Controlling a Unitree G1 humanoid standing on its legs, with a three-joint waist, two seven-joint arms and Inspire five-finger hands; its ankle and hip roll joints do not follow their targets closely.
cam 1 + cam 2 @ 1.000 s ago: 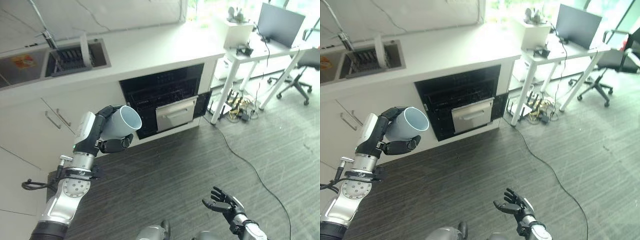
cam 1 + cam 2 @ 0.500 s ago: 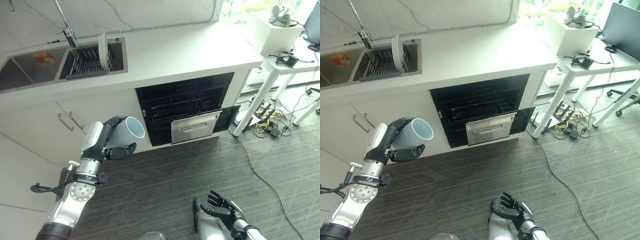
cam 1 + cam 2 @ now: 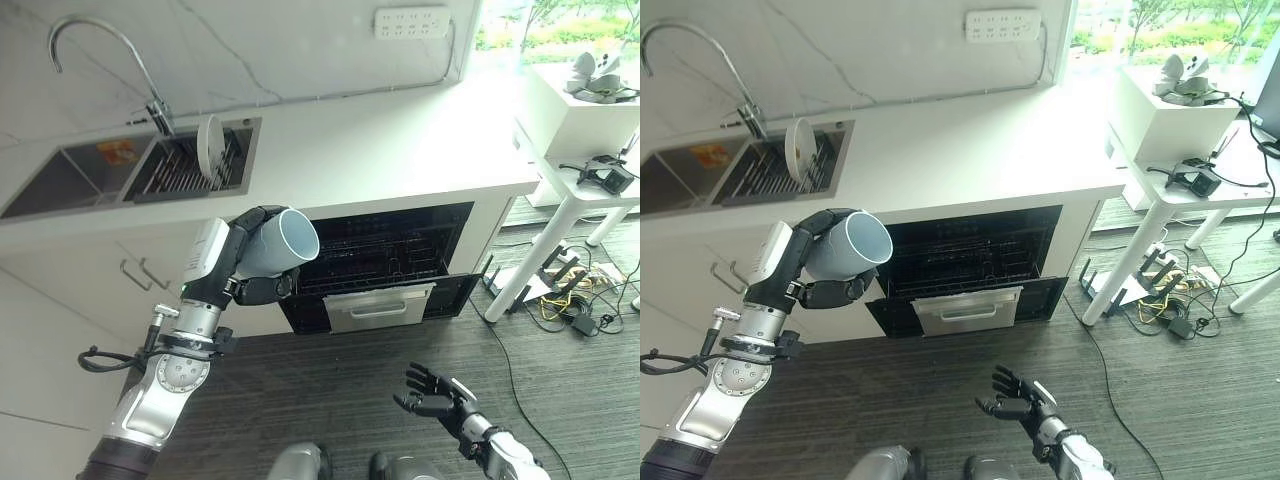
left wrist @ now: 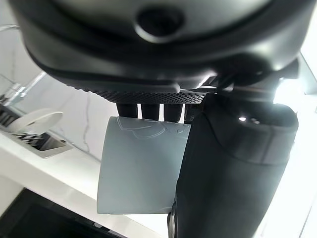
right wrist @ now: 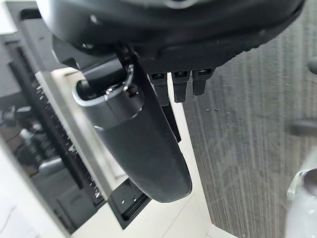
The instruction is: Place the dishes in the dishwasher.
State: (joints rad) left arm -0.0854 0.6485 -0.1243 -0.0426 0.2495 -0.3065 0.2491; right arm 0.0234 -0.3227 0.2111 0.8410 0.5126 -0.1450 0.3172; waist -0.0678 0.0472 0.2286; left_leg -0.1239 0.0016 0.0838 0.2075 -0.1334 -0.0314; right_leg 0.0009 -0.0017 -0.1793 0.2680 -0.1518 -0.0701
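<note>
Your left hand (image 3: 243, 262) has its fingers curled around 1 pale cup (image 3: 283, 243) before the open dishwasher (image 3: 385, 262), while your right hand (image 3: 438, 390) hangs low, fingers spread.

We are in a kitchen that shares its room with an office corner. On the far left a sink (image 3: 75, 178) with a tall curved tap (image 3: 95, 55) is set into a white worktop (image 3: 390, 150), a plate (image 3: 210, 136) upright in the rack beside it. Below is an open dishwasher (image 3: 385, 255). To the right stands a white desk (image 3: 590, 180) over tangled cables (image 3: 560, 300) on dark plank flooring (image 3: 330, 400).
</note>
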